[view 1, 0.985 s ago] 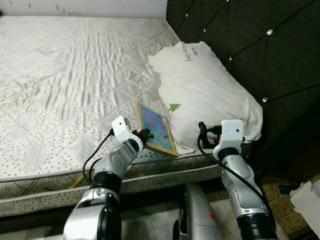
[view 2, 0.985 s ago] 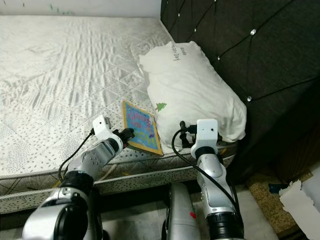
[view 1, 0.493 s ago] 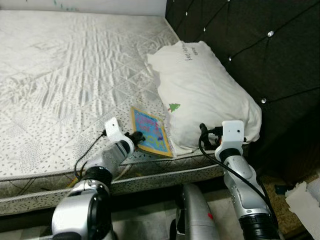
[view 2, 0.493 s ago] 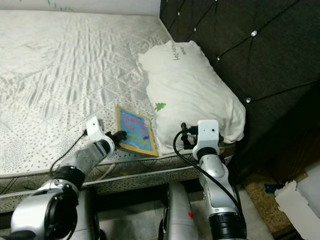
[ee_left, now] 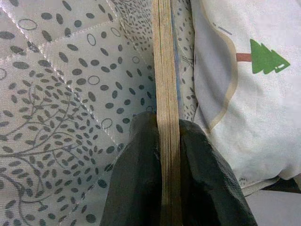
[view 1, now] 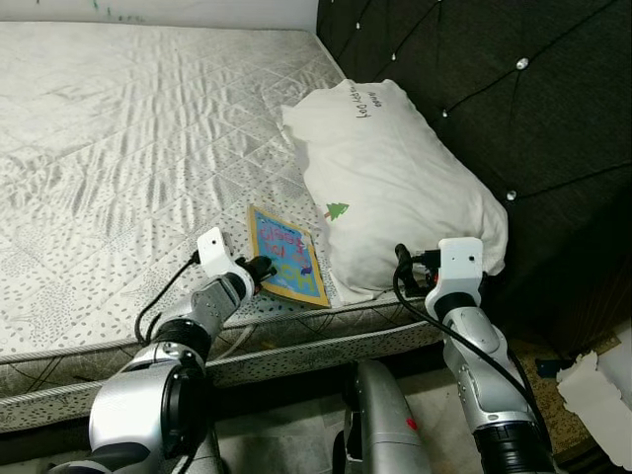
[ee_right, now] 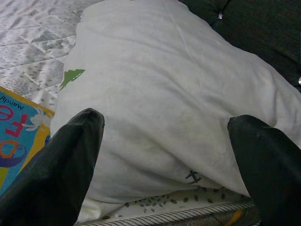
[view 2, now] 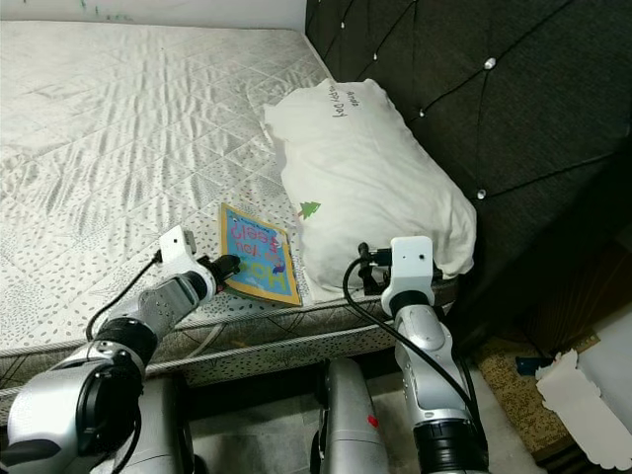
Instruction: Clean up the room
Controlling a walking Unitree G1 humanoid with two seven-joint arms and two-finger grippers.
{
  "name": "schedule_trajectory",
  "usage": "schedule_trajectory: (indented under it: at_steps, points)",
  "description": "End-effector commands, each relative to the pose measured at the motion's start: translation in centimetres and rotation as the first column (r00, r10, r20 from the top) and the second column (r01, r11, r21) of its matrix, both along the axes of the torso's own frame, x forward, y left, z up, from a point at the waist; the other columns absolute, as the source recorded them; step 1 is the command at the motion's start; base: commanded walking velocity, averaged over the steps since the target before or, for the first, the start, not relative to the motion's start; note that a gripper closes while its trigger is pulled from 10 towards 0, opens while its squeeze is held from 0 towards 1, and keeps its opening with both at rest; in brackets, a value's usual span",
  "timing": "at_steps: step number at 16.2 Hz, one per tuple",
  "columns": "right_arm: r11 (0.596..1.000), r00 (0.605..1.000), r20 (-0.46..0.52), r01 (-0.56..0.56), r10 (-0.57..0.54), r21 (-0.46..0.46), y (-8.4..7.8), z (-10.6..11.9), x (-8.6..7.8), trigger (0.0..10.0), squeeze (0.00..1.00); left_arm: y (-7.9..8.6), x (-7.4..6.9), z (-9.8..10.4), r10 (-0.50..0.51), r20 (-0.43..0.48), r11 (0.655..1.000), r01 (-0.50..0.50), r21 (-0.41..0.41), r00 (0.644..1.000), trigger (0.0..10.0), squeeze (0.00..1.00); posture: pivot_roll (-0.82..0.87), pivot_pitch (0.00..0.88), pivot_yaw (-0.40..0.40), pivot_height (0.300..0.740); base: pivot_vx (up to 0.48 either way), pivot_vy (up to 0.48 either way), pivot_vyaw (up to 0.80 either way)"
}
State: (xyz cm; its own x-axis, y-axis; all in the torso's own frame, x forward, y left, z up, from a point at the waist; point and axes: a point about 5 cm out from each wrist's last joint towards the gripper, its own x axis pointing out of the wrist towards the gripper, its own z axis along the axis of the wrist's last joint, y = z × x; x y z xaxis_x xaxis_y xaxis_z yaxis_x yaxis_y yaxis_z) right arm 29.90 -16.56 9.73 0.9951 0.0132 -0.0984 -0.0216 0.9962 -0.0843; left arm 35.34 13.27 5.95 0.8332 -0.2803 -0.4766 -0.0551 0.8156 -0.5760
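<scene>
- While the robot stands at the bed's edge, its left gripper (view 1: 263,266) pinches the near left edge of a colourful picture book (view 1: 285,255), both fingers (ee_left: 141,179) clamped on the stacked pages.
- Book is held tilted over the patterned mattress (view 1: 118,148), at about 7 o'clock from a white pillow (view 1: 395,178), just short of the pillow's edge.
- Right gripper (ee_right: 164,155) hovers at the pillow's near end, at about 6 o'clock of it, its 2 fingers spread wide apart and holding nothing.
- Dark tufted headboard (view 1: 494,89) rises beyond the pillow at 3 o'clock.
</scene>
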Motion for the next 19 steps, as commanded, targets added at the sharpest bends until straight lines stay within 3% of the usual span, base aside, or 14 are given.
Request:
schedule_trajectory:
  at_steps: [1,4,7,8,9,11,12,14,17,19]
  points:
    - [1.000,1.000,0.011,-0.002,0.002,-0.006,-0.2,0.5,0.3,10.0,0.00,0.5,-0.2,-0.4,-0.011,-0.026,0.997,0.013,0.078,1.000,0.0,0.00,-0.11,0.047,-0.114,0.541,0.000,0.000,0.00]
    - [1.000,1.000,0.010,0.000,0.000,-0.008,-0.2,0.4,0.2,10.0,0.00,0.9,0.4,0.4,-0.023,0.009,0.991,0.022,0.132,1.000,0.0,0.00,-0.11,0.048,-0.114,0.541,0.000,0.000,0.00]
    - [1.000,1.000,0.008,0.000,0.000,-0.010,-0.2,0.4,0.3,10.0,0.00,2.4,0.9,1.1,-0.029,0.039,0.971,0.019,0.239,0.999,0.0,0.00,-0.11,0.048,-0.114,0.541,0.000,0.000,0.00]
    - [1.000,1.000,0.008,0.000,0.000,-0.009,-0.2,0.4,0.3,10.0,0.00,2.5,0.9,1.1,-0.032,0.041,0.968,0.021,0.248,0.999,4.1,0.00,-0.11,0.048,-0.114,0.541,0.000,0.000,0.00]
    - [1.000,1.000,0.007,-0.001,0.001,-0.010,-0.2,0.4,0.3,10.0,0.00,2.7,0.9,1.2,-0.038,0.039,0.962,0.026,0.273,0.998,10.0,0.00,-0.11,0.048,-0.113,0.541,0.000,0.000,0.00]
    - [1.000,1.000,0.005,-0.002,0.002,-0.011,-0.2,0.4,0.3,10.0,0.00,2.6,0.9,1.2,-0.045,0.046,0.963,0.031,0.267,0.998,10.0,0.00,-0.11,0.048,-0.113,0.541,0.000,0.000,0.00]
    - [1.000,1.000,0.004,-0.004,0.004,-0.013,-0.2,0.3,0.3,10.0,0.00,2.5,0.8,1.0,-0.053,0.043,0.963,0.040,0.268,0.998,10.0,1.00,-0.11,0.048,-0.113,0.541,0.000,0.000,0.00]
    - [1.000,1.000,0.004,-0.005,0.005,-0.014,-0.2,0.4,0.3,10.0,0.00,2.2,0.8,1.0,-0.058,0.044,0.968,0.045,0.249,0.997,10.0,1.00,-0.11,0.045,-0.117,0.541,0.000,0.000,0.00]
    - [1.000,1.000,0.004,-0.006,0.006,-0.017,-0.2,0.4,0.4,10.0,0.00,1.0,0.8,1.0,-0.065,0.044,0.988,0.059,0.144,0.997,10.0,1.00,-0.11,0.046,-0.116,0.541,0.000,0.000,0.00]
    - [1.000,1.000,0.005,-0.005,0.005,-0.018,-0.1,0.4,0.4,10.0,0.00,0.8,0.7,0.9,-0.060,0.035,0.990,0.055,0.133,0.998,10.0,1.00,-0.11,0.047,-0.117,0.541,0.000,0.000,0.00]
